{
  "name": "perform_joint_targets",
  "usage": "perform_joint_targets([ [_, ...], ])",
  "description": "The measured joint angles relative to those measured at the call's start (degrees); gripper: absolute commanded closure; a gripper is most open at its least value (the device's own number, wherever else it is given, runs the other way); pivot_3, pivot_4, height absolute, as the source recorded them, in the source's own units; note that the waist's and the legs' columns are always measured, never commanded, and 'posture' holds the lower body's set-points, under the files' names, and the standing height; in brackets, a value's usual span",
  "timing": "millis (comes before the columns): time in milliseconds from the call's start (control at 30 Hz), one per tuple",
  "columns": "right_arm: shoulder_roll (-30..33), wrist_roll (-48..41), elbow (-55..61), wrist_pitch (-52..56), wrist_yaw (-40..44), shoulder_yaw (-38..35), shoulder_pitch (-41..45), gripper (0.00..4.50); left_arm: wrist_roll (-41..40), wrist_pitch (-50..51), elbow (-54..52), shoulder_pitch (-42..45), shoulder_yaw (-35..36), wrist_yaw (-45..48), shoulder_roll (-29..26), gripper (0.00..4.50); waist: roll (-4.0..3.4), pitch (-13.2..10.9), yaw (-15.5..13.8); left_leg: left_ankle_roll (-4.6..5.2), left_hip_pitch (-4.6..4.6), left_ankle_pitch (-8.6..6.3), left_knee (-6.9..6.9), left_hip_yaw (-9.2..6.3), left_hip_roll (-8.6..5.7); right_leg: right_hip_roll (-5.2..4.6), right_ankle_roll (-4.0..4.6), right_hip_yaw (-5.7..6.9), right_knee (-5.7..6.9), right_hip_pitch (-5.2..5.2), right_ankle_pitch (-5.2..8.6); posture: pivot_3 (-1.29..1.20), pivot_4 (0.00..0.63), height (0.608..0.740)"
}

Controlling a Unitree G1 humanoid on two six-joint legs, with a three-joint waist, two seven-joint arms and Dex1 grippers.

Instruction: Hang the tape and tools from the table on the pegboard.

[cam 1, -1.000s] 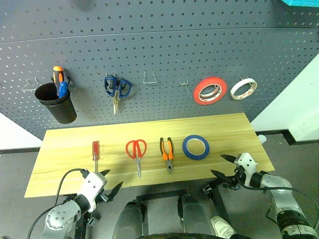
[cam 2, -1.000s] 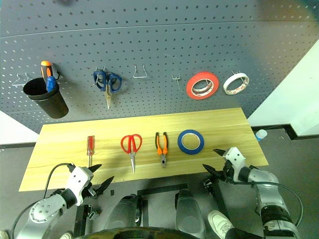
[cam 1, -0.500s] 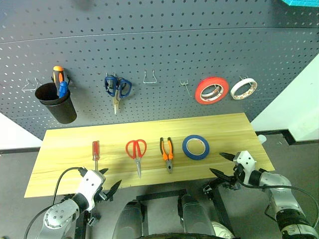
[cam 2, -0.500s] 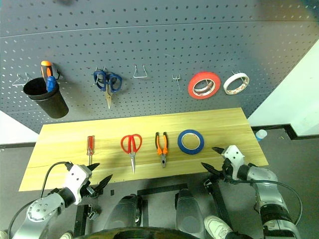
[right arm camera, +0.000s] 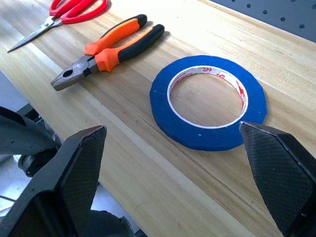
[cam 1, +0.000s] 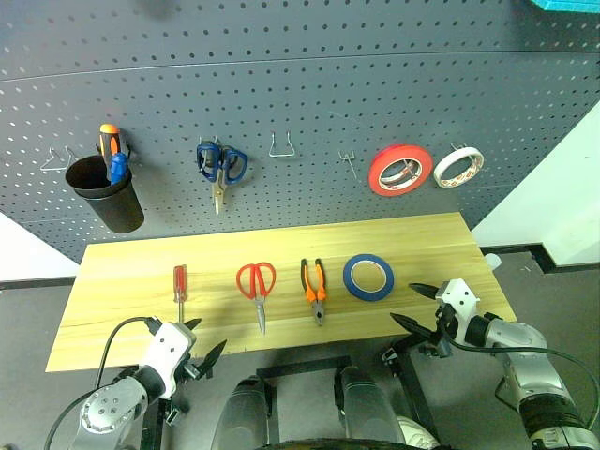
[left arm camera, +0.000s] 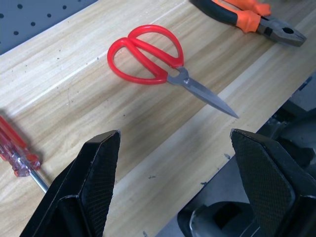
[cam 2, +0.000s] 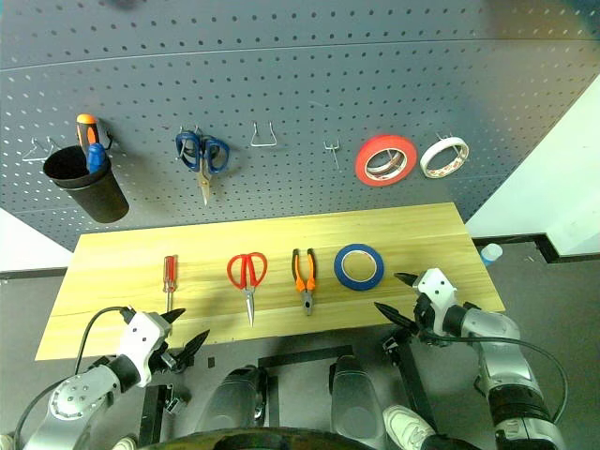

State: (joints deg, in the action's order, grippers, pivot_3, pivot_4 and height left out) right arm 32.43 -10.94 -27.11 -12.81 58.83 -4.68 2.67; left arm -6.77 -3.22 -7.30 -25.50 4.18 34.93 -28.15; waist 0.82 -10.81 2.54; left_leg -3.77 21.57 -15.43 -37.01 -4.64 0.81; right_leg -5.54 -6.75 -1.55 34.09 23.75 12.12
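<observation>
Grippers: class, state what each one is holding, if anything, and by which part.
Nothing is held. The left gripper and right gripper are both open and empty; the blue tape lies flat on the table.

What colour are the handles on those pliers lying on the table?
Orange and black: the pliers show best in the right wrist view, lying beside the blue tape.

A long light yellowish wooden bench (cam 2: pixel 412 234) carries four items in a row: a slim red-handled screwdriver (cam 2: pixel 170 281), red-handled steel-bladed scissors (cam 2: pixel 247 277), orange-and-black-handled pliers (cam 2: pixel 303 275) and a blue ring-shaped tape roll (cam 2: pixel 359 266). Behind it, the dark grey perforated pegboard (cam 2: pixel 300 84) holds a black cup (cam 2: pixel 86 186), blue-handled scissors (cam 2: pixel 202 157), a red tape roll (cam 2: pixel 384 159) and a white tape roll (cam 2: pixel 444 156). The left end effector (cam 2: pixel 186 330) hangs spread at the bench's near edge, below the screwdriver. The right end effector (cam 2: pixel 392 296) hangs spread near the blue roll, apart from it.
</observation>
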Motion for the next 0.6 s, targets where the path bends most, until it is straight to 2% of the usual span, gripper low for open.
perform_joint_targets([
  [233,0.2,0.1,2.7,4.6,0.4,1.7,0.8,0.00,-0.1,-0.1,1.0,3.1,-0.9,3.0,-1.5,0.79,0.00,0.0,0.0,0.01,0.05,0.01,-0.01,0.00,0.00,0.00,0.00,0.00,0.02,0.04,0.00,-0.01,0.152,0.730],
  [600,0.4,12.1,-0.3,3.0,-3.0,12.1,10.6,0.00,-2.8,3.7,2.6,18.7,-9.6,16.7,-3.9,0.79,-0.04,0.0,0.0,0.05,0.03,0.03,0.05,0.01,-0.01,0.06,0.03,0.01,0.11,0.06,-0.04,-0.04,0.151,0.730],
])
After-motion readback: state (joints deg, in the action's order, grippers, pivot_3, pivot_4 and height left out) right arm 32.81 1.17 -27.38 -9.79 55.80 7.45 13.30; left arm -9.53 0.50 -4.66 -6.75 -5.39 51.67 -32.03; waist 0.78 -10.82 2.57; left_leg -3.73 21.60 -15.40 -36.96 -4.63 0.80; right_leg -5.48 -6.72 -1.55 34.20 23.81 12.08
